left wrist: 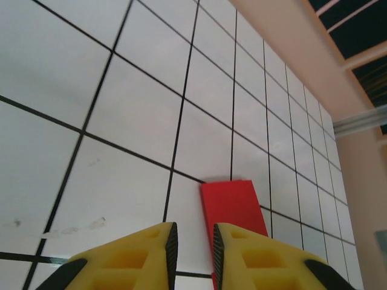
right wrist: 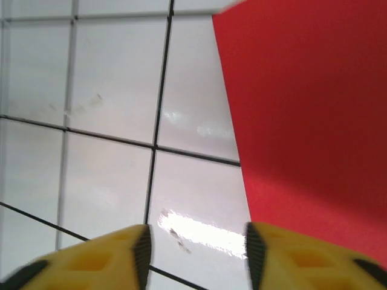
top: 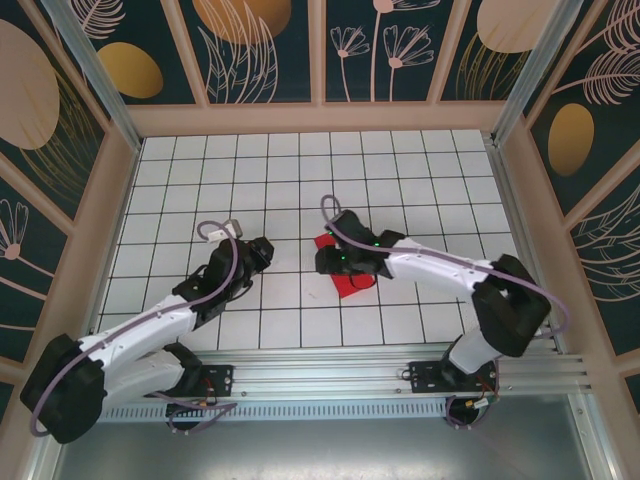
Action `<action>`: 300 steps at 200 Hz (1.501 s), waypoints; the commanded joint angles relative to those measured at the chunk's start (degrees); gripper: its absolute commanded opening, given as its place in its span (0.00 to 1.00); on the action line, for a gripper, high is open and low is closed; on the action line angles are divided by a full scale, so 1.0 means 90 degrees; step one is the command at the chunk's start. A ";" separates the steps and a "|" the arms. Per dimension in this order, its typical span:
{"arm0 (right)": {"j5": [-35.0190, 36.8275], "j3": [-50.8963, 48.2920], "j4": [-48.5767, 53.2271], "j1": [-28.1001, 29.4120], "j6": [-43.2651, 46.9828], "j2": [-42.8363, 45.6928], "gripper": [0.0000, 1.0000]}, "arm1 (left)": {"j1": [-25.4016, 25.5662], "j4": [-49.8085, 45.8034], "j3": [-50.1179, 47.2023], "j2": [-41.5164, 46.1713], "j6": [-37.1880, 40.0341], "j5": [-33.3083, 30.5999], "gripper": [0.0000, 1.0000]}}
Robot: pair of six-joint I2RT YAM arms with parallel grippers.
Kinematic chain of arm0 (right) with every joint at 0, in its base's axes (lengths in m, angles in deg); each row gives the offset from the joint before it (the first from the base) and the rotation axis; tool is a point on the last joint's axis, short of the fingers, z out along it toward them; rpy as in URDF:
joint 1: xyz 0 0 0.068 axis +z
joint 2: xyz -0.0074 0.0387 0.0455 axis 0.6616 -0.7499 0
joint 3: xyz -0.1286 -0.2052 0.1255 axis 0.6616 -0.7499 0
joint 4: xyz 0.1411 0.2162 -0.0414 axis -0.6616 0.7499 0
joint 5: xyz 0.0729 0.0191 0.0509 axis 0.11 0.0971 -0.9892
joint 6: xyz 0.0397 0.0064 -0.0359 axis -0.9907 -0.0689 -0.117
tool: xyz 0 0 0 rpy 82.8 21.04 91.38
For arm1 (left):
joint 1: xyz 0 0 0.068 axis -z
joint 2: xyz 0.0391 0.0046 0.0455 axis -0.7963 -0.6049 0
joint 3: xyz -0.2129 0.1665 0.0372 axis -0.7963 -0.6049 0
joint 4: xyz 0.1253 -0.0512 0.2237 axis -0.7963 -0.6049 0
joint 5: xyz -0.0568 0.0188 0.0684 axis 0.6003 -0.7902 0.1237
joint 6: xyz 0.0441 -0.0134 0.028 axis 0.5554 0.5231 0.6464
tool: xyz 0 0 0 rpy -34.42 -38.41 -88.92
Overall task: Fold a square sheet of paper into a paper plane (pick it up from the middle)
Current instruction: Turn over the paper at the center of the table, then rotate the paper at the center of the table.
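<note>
Right gripper (top: 328, 262) first: from the top camera you see it low over the square sheet of paper (top: 352, 286), covering the sheet's middle, with red showing from under it on the far and near sides. The sheet lies on the tiled table (top: 200, 180) and looks smaller than a full square (already creased, I'd judge, though the gripper hides the folds). Your left gripper (top: 260, 252) sits near the sheet's left side, not touching it.

From the left wrist, the left gripper (left wrist: 193, 235) has its yellow fingers only a narrow gap apart, with bare tile between them and nothing held. The sheet (left wrist: 233, 208) lies flat just beyond them.

From the right wrist, the right gripper (right wrist: 196, 241) stands partly open and holds nothing. The sheet (right wrist: 302, 121) lies flat, one straight edge running down to one of the fingers (right wrist: 284, 257), and white tile shows in the gap.

You appear to be between folds. The next move likely calls for catching that edge without crumpling the thin paper, so come in low and keep the left gripper ready to pin the sheet.
</note>
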 commanded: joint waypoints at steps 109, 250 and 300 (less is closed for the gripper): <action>-0.3180 -0.2305 -0.3746 -0.1675 -0.0437 -0.1106 0.08 | 0.0129 0.1632 0.1032 -0.2643 -0.0105 0.2686 0.15; -0.0474 -0.2873 -0.4572 -0.0326 -0.3974 0.0008 0.11 | 0.0266 0.1468 0.0974 -0.2925 -0.0196 0.3146 0.04; -0.1262 -0.2804 -0.4151 -0.0982 -0.2940 0.0539 0.12 | 0.0677 0.1773 0.0809 -0.2884 -0.0478 0.3317 0.00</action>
